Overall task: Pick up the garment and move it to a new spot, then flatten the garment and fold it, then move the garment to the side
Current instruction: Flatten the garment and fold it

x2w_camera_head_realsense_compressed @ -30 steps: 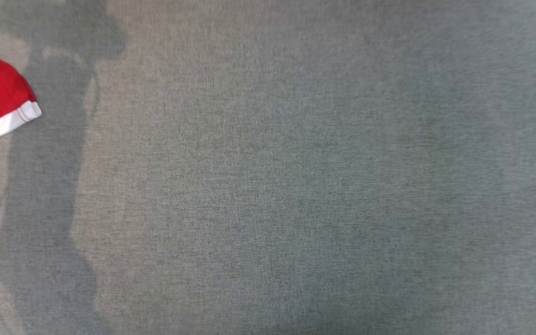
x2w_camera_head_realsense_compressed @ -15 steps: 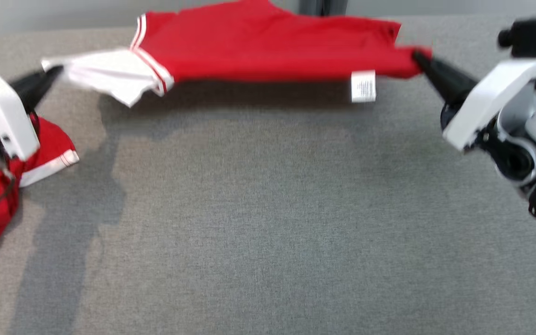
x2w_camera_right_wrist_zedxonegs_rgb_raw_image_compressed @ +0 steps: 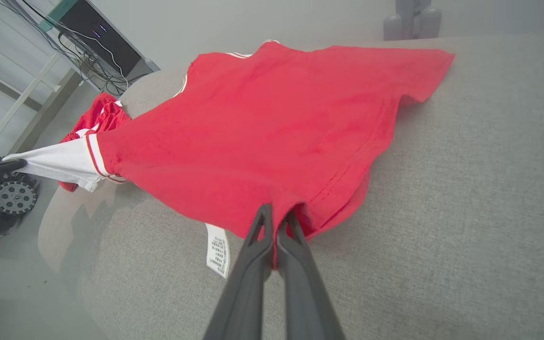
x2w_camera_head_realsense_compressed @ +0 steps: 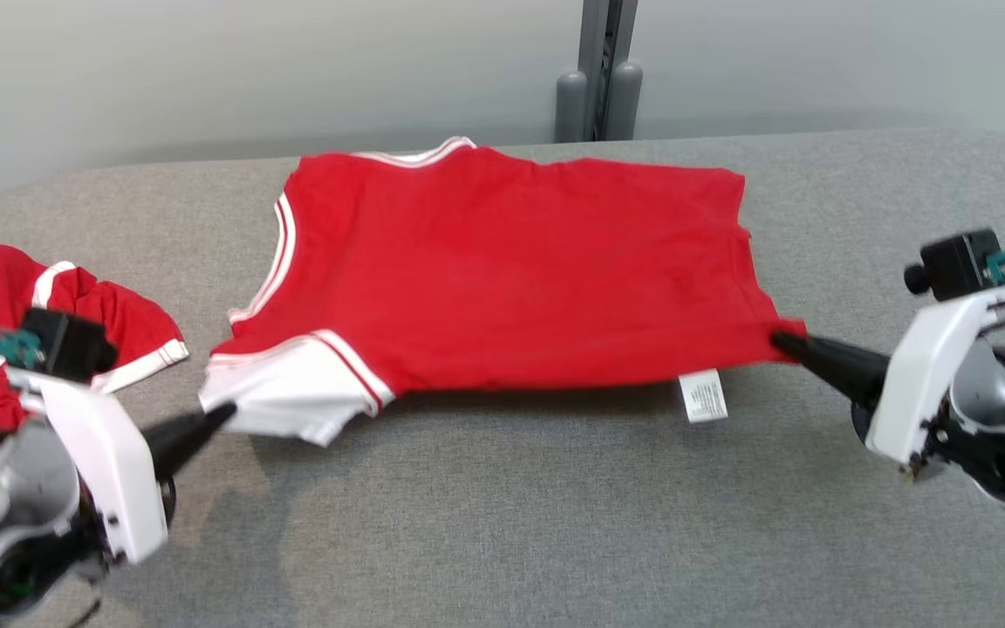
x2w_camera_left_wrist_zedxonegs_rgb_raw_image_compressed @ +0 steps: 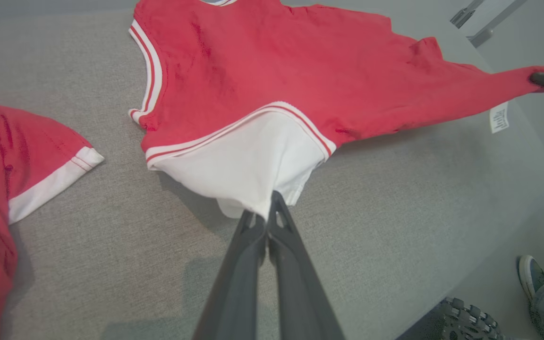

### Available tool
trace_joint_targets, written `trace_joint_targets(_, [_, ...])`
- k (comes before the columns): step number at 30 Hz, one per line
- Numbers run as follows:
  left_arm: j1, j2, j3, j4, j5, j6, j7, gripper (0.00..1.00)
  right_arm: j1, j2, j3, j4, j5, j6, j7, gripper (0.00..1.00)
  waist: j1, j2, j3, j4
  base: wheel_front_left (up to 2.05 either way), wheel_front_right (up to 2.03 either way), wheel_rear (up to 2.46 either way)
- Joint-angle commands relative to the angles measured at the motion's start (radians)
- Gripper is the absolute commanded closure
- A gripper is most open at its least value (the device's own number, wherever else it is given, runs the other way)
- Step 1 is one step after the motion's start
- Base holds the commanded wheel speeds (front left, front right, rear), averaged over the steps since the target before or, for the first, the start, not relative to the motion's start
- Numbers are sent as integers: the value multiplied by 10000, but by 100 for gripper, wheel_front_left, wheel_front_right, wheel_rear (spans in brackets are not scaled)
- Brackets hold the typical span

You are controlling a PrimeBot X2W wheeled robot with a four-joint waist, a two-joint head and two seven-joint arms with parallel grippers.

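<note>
A red shirt (x2w_camera_head_realsense_compressed: 502, 262) lies spread on the grey cloth-covered counter (x2w_camera_head_realsense_compressed: 555, 523), toward its far edge by a pale wall (x2w_camera_head_realsense_compressed: 206, 70). The left gripper (x2w_camera_head_realsense_compressed: 225, 410) has its jaws clamped on the white sleeve, the right gripper (x2w_camera_head_realsense_compressed: 779, 338) on a hem corner.
</note>
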Motion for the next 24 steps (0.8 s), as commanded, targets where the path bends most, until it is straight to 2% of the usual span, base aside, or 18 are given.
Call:
trace_joint_targets(1, [291,152,-53,-288,-68,143,-85,100,261,-153,26,-131,85,7,56,100,0,-1,-82,-4,0,0,0])
trace_joint_targets(8, [1501,980,-501,-2056,-256,740,-112,100,1292,-1029,297,-862,198,7,146,100,0,-1,-220,113,0,0,0])
trace_joint_targets(14, [2284,1477,-699,-3231,-469,951,-56,100,2263,-1860,329,-1701,547,7,-144,100,0,-1,-255,273,0,0,0])
trace_joint_targets(18, [2761,1596,-835,-3764,-625,914,218,100,2912,-2363,420,-2118,859,7,-148,100,0,-1,-290,333,0,0,0])
trace_joint_targets(24, [3119,1578,-908,-3994,-676,927,398,100,3512,-2774,530,-2519,1208,7,-76,100,0,-1,-355,304,0,0,0])
